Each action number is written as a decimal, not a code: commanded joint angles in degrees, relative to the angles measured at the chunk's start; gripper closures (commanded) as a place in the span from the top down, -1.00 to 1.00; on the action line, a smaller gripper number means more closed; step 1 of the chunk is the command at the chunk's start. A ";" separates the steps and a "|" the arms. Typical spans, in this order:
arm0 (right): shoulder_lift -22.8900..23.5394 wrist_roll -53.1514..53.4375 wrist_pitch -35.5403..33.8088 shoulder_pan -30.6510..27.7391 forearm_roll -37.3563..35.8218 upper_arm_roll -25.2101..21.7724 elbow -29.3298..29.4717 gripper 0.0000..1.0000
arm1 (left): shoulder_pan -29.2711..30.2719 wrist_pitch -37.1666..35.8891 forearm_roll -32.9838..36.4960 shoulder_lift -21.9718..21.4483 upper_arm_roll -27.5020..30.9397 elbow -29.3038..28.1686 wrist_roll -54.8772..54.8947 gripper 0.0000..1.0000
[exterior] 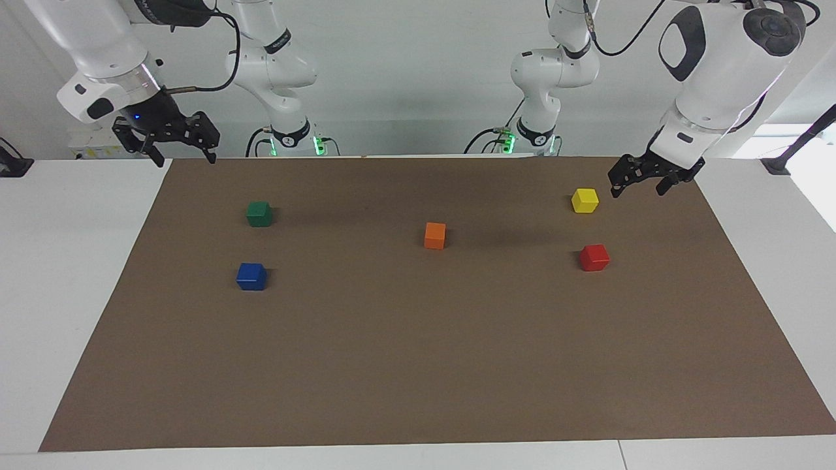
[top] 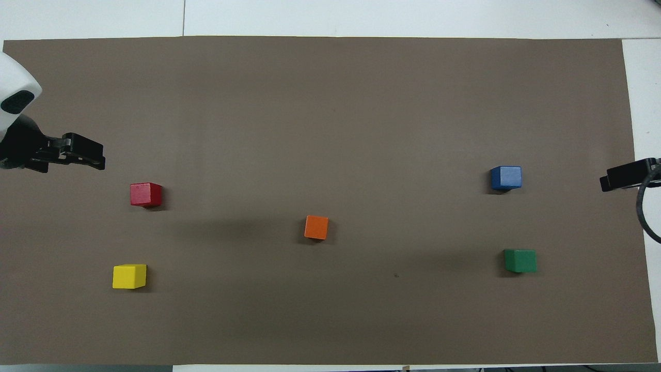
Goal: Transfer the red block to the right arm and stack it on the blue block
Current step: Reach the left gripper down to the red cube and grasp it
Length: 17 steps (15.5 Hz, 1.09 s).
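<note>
1. We find a white table covered by a brown mat; a pale wall rises at the robots' end.
2. Landmark: the orange block, mid-mat. The red block lies toward the left arm's end of it; the yellow block sits nearer the robots than the red.
3. The blue block and the green block lie toward the right arm's end.
4. All blocks stand well apart.
5. The left gripper hangs near the red block, fingers apart, empty.
6. The right gripper waits over its end of the mat, fingers spread, empty.
</note>
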 commanded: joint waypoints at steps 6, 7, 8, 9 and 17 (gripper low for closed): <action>-0.03 0.99 -0.61 -0.98 0.27 0.38 0.48 1.00 | -0.69 4.47 0.93 -3.93 -0.02 -7.78 -1.87 1.00; -0.03 0.99 -0.61 -0.98 0.19 0.38 0.48 1.00 | -0.69 5.78 1.01 -4.64 -0.02 -9.37 -2.31 1.00; -0.03 0.99 -0.61 -0.98 0.19 0.38 0.48 1.00 | -0.34 9.10 0.93 -5.09 -0.11 -10.95 -1.88 1.00; -0.03 0.99 -0.61 -0.98 0.10 0.38 0.48 1.00 | -0.43 12.87 0.93 -5.70 -0.11 -13.49 -1.97 1.00; -0.03 0.73 -0.61 -1.60 0.10 0.47 0.48 1.00 | 2.91 34.41 1.01 -2.46 0.16 -30.55 0.93 1.00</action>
